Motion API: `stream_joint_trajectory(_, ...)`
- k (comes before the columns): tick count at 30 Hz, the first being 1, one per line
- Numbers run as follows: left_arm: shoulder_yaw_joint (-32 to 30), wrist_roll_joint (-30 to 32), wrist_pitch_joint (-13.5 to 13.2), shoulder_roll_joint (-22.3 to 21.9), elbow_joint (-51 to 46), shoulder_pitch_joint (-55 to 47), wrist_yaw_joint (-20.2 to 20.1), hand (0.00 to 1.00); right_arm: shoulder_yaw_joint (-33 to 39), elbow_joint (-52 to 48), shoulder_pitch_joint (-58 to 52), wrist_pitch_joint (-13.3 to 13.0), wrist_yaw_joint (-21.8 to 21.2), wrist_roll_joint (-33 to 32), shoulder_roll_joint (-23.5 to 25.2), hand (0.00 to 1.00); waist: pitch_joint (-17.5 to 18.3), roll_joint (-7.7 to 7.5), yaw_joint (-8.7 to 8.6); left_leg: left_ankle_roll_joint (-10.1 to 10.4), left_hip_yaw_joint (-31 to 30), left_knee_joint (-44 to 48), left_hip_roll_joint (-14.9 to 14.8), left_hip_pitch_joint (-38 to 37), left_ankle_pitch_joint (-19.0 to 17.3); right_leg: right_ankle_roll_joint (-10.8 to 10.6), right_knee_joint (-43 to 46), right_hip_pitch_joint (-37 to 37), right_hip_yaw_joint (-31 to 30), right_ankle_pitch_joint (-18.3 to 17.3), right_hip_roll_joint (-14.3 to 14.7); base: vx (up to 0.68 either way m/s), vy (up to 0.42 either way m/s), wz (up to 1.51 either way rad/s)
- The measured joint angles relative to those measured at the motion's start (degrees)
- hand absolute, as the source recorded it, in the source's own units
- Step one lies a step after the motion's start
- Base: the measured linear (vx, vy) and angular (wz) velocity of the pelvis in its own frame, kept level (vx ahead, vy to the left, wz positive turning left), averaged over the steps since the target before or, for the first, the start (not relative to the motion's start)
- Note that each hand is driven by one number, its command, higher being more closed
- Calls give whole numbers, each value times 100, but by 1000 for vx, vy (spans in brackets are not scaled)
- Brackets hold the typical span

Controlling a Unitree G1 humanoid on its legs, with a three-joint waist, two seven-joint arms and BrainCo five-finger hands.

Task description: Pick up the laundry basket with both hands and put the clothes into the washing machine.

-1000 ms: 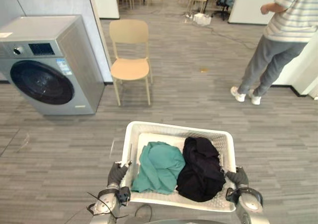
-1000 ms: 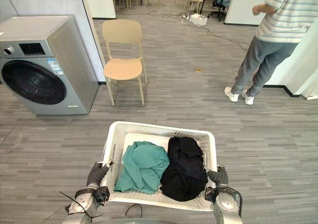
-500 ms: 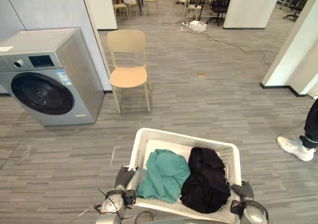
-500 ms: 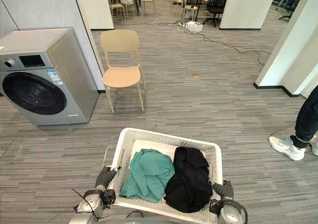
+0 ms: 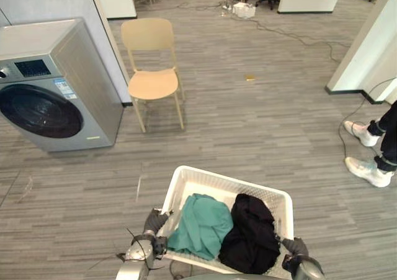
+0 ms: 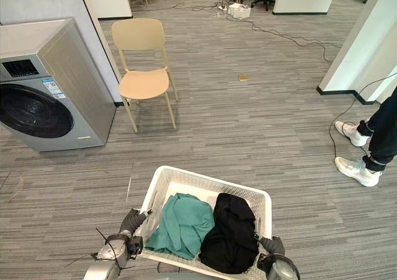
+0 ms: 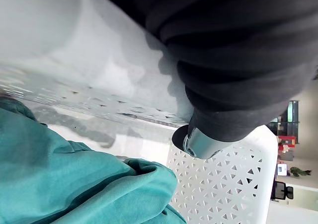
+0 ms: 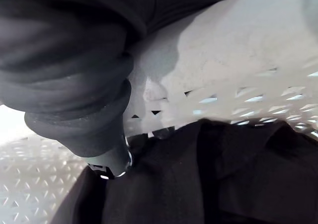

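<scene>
Holding the basket (image 5: 208, 176) up from both sides, likely to carry it to the washing machine (image 5: 53, 100), far ahead and left of the left hand (image 5: 153, 221). Pinching the rim with that hand, thumb hooked inside. Between the hands, in the basket: green cloth (image 5: 200, 225), then black cloth (image 5: 251, 239). Pinching the other side the same way with the right hand (image 5: 291, 246). Since a moment ago: same hold, clothes unmoved, view swung a little. A person's shoes (image 5: 366, 169), far right of the right hand, stepped further in.
</scene>
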State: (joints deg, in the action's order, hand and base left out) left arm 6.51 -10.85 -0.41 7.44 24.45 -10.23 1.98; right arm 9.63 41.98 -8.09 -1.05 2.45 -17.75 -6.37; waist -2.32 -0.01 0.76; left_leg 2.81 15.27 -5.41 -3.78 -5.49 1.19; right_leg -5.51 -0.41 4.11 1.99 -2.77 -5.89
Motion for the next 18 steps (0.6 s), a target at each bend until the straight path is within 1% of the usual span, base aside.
stream_joint_trajectory(3,-61,-66,-11,-2,-13,39,8,100,-39,119,240,1,7,1,-34,100,-52,-4,-1,-16,-219,1,52,131,29,-8,1,-30,200,6,-37,-32,-14,32)
stream_joint_trajectory(5,-148,-209,-30,-13,-58,62,42,100,-158,232,509,2,7,4,-110,100,-132,-6,24,-86,-495,3,135,225,78,-11,11,12,486,6,-146,-43,14,55)
stream_joint_trajectory(7,-261,-209,-52,-51,-179,45,65,100,-198,237,664,4,1,10,-127,100,-178,8,36,-122,-735,5,228,330,102,-48,30,29,728,0,-237,-55,42,72)
stream_joint_trajectory(8,-269,-210,-66,-87,-269,60,83,100,-197,261,779,3,3,10,-154,100,-206,23,46,-136,-954,62,317,429,73,-164,214,-9,937,-89,-362,-53,73,109)
stream_joint_trajectory(9,-281,-213,-68,-139,-366,63,133,100,-197,276,887,1,2,9,-207,100,-286,71,48,-237,-1177,193,418,497,-23,-302,593,-56,1185,-207,-522,-25,77,106)
stream_joint_trajectory(10,-281,-216,-71,-174,-397,69,152,100,-194,268,922,-6,3,10,-237,100,-350,100,46,-304,-1298,256,484,484,-69,-387,849,-64,1299,-270,-620,-23,101,106)
stream_joint_trajectory(11,-281,-219,-81,-269,-409,64,191,100,-197,227,948,-6,0,16,-308,100,-420,181,47,-380,-1500,318,579,474,-121,-372,1642,-285,1474,-342,-808,-18,97,93)
stream_joint_trajectory(12,-281,-220,-101,-290,-422,61,198,100,-212,150,937,-6,0,29,-333,100,-445,240,44,-430,-1617,372,644,461,-154,-230,2522,-615,1525,-347,-987,10,133,103)
stream_joint_trajectory(13,-376,-239,-132,-258,-447,55,204,100,-303,9,937,-2,0,30,-304,100,-532,254,43,-489,-1691,435,737,337,-194,491,3685,-1100,1412,-189,-1241,51,114,69)
stream_joint_trajectory(14,-491,-248,-143,-258,-455,28,206,100,-373,-72,943,3,-5,43,-305,100,-571,244,51,-541,-1694,448,740,275,-229,704,4158,-1325,1230,-48,-1272,122,156,52)
stream_joint_trajectory(15,-722,-253,-174,-179,-493,-31,206,100,-577,-187,1019,26,-15,67,-200,100,-659,212,67,-693,-1695,550,703,222,-334,586,4851,-1755,949,-135,-1196,110,116,20)
stream_joint_trajectory(16,-778,-263,-192,-137,-522,-47,206,100,-632,-247,1050,40,-12,72,-167,100,-697,198,90,-741,-1687,589,685,202,-369,501,4969,-1921,953,-259,-1152,166,127,9)
stream_joint_trajectory(17,-888,-318,-221,-122,-679,-131,206,100,-661,-318,1127,50,-15,114,-99,100,-757,181,100,-851,-1684,635,654,185,-446,419,4863,-2177,1077,-437,-1020,131,68,-3)
stream_joint_trajectory(18,-897,-327,-246,-108,-730,-146,204,100,-661,-335,1163,50,-14,135,-86,100,-785,186,99,-904,-1681,657,634,184,-485,403,4623,-2252,1152,-463,-967,151,57,1)
